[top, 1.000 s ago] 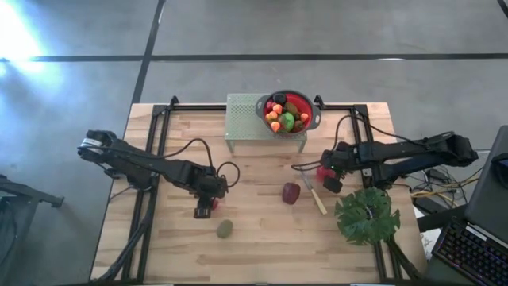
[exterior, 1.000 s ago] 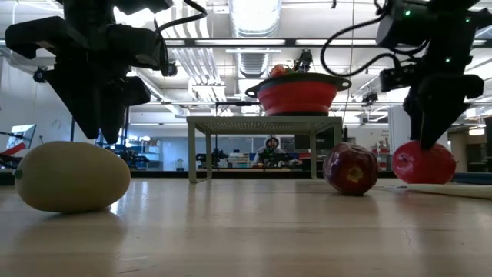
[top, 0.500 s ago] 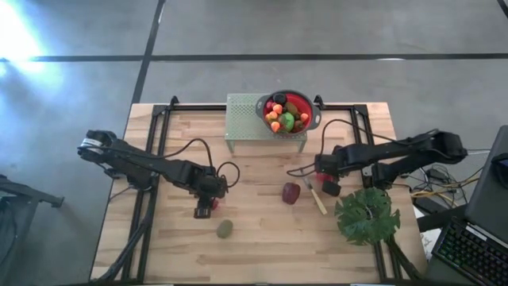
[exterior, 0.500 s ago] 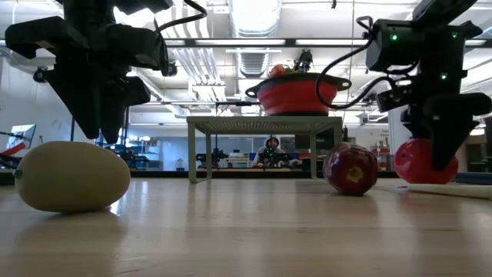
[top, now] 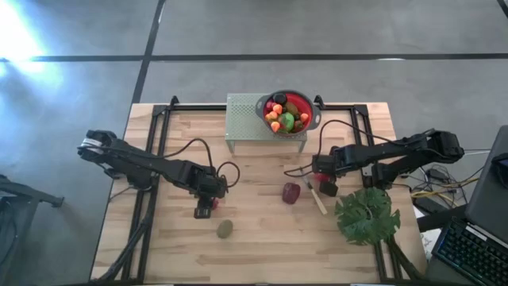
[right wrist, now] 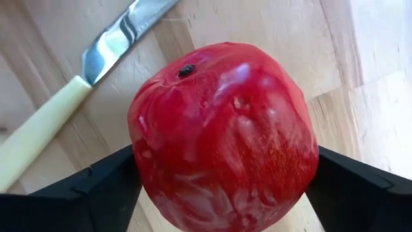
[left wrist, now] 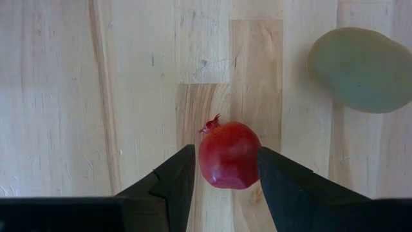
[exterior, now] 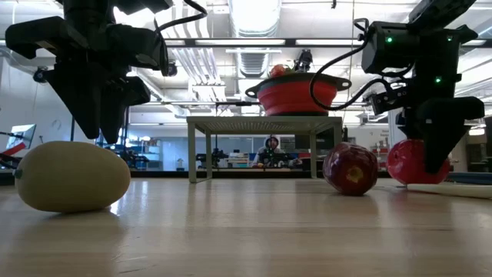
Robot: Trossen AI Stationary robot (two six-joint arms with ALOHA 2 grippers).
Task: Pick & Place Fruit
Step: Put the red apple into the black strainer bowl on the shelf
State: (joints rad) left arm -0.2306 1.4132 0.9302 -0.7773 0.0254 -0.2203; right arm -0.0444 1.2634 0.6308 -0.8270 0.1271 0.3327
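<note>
Right of the knife's (right wrist: 77, 71) pale handle, glossy red fruit (right wrist: 222, 135), mottled pink, dark stem dot on top, bracketed by right gripper (right wrist: 225, 187), fingers (right wrist: 96, 193) flanking both sides; true clamping hard to confirm. Left of the knife, well apart, small red pomegranate-like fruit (left wrist: 228, 154) with pointed crown, below left gripper (left wrist: 225, 177); pale green fruit (left wrist: 360, 67) near. No readable labels.

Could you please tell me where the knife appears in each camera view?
High view: knife right of the dark red apple, under the right pincer.
Low view: pale strip at the right edge.
Left wrist: absent.
Right wrist: behind the red fruit, knife.
</note>
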